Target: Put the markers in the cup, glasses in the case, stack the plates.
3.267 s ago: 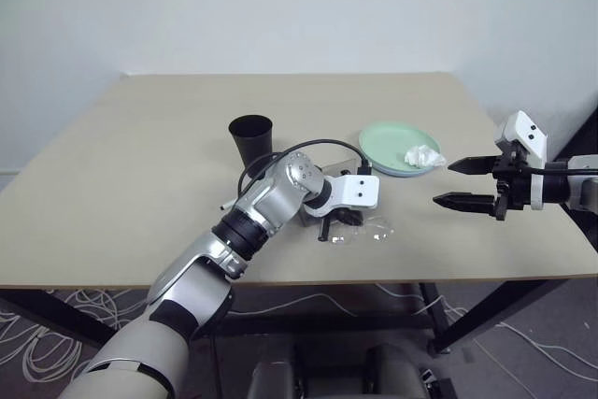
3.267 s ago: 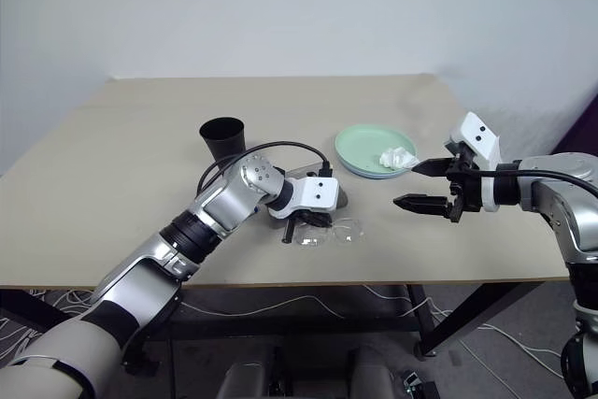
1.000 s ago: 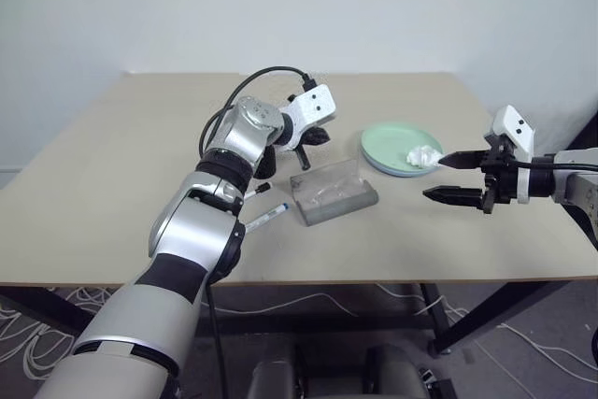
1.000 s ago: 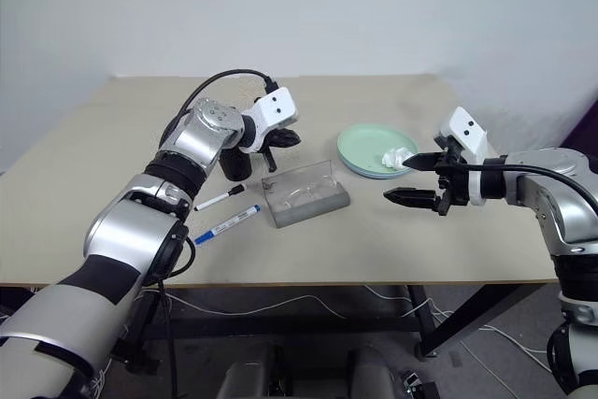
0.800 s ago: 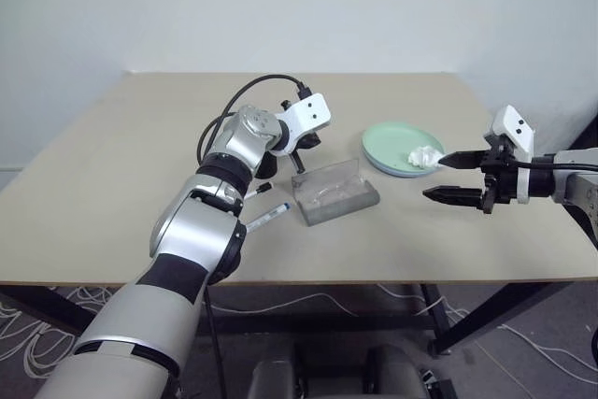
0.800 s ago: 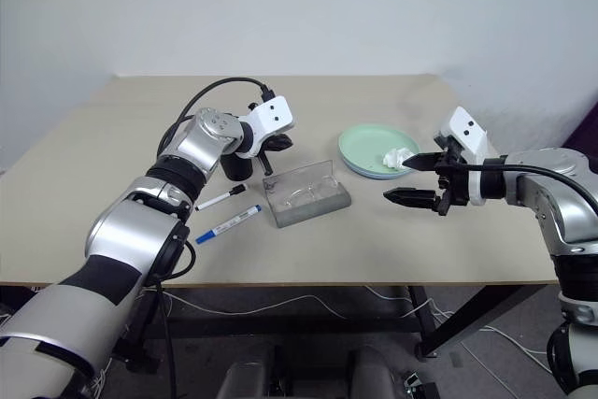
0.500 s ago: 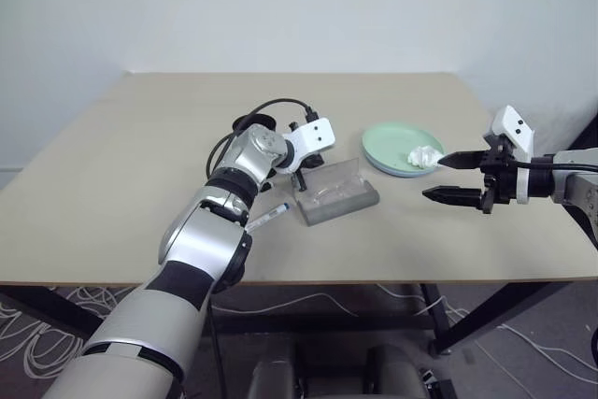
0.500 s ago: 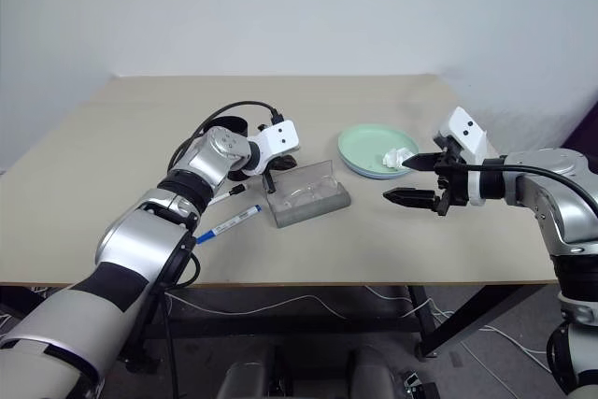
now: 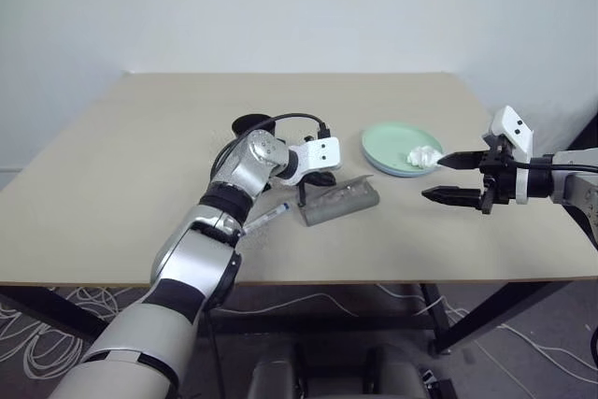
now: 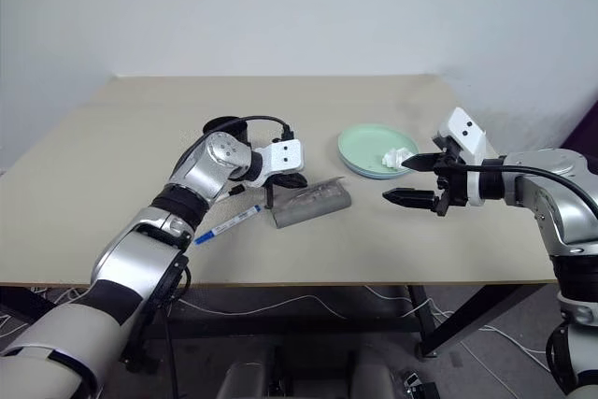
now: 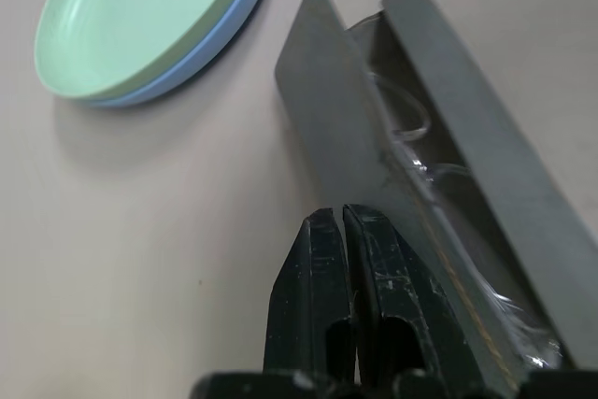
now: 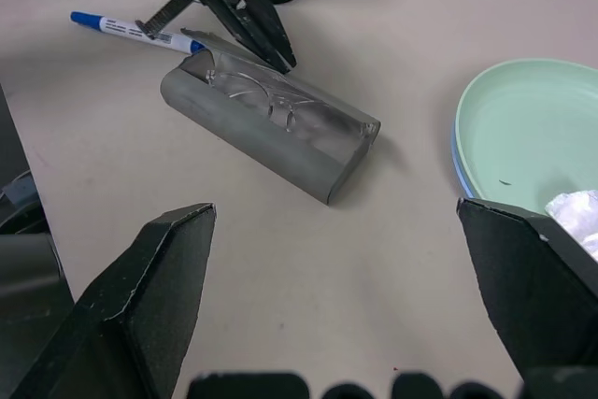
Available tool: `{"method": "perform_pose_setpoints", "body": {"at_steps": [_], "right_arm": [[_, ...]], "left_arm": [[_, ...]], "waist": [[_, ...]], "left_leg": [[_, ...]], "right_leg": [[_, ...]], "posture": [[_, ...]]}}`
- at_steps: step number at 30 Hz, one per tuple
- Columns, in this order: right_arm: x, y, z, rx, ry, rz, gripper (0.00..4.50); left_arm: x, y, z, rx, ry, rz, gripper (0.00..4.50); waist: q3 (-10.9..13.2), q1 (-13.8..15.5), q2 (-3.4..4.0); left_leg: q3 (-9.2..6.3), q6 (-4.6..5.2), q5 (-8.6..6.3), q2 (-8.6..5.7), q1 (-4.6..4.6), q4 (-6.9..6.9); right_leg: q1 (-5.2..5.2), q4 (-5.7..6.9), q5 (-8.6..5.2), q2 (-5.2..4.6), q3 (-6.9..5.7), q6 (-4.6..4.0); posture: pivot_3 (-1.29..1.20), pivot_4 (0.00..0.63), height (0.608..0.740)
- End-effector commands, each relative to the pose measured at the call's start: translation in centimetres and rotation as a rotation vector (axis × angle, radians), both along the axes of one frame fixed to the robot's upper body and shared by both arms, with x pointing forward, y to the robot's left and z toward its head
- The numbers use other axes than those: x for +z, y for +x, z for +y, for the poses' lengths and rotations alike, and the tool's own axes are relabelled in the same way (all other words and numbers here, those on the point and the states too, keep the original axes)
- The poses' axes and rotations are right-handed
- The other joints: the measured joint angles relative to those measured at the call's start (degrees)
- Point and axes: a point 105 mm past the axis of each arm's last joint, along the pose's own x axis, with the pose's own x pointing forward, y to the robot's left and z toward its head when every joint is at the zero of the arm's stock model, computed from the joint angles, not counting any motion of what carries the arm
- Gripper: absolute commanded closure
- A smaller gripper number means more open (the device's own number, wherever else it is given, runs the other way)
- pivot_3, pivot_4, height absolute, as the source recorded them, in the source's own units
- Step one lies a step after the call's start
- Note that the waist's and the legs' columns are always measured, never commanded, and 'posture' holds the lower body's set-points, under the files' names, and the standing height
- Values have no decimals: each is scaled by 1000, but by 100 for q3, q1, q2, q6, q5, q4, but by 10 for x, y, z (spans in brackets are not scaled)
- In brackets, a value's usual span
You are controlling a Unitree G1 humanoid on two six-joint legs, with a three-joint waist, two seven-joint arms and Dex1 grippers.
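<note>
A beige table (image 9: 140, 137) fills mid-frame. My left pincer (image 9: 302, 201), fingers pressed together and empty, pushes the case (image 9: 341, 203) lid down at centre over the glasses (image 12: 266, 98). I judge a slip could shove the case or pinch the frame. My right pincer (image 9: 447, 178) gapes empty at right.

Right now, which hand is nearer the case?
Left. The left hand is at the case's lid edge, shut; the right hand hangs open well off to its right.

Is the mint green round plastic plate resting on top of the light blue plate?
Yes. In the left wrist view the mint green round plastic plate sits on the light blue plate, whose rim shows beneath its edge.
</note>
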Motion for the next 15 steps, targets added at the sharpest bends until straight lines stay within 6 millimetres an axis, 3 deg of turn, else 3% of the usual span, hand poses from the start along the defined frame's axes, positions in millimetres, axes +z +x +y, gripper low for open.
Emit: {"method": "perform_pose_setpoints", "body": {"at_steps": [1, 9, 15], "right_arm": [[13, 1, 3, 14, 12, -51, 0], [13, 0, 2, 17, 11, -49, 0], [14, -1, 2, 17, 11, -51, 0]], "left_arm": [[13, -2, -6, -28, -21, -29, 4462], [14, -3, -5, -19, -23, -39, 4462], [30, 8, 3, 11, -29, -94, 4462]], "waist": [[0, 2, 0], [0, 0, 0], [0, -2, 0]], "left_leg": [[0, 0, 0, -1, 0, 0], [1, 1, 0, -2, 0, 1], [1, 1, 0, -1, 0, 1]], "right_leg": [[1, 0, 0, 0, 0, 0], [2, -1, -1, 1, 0, 2], [2, 0, -9, 2, 0, 17]], "posture": [[0, 0, 639], [0, 0, 639], [0, 0, 639]]}}
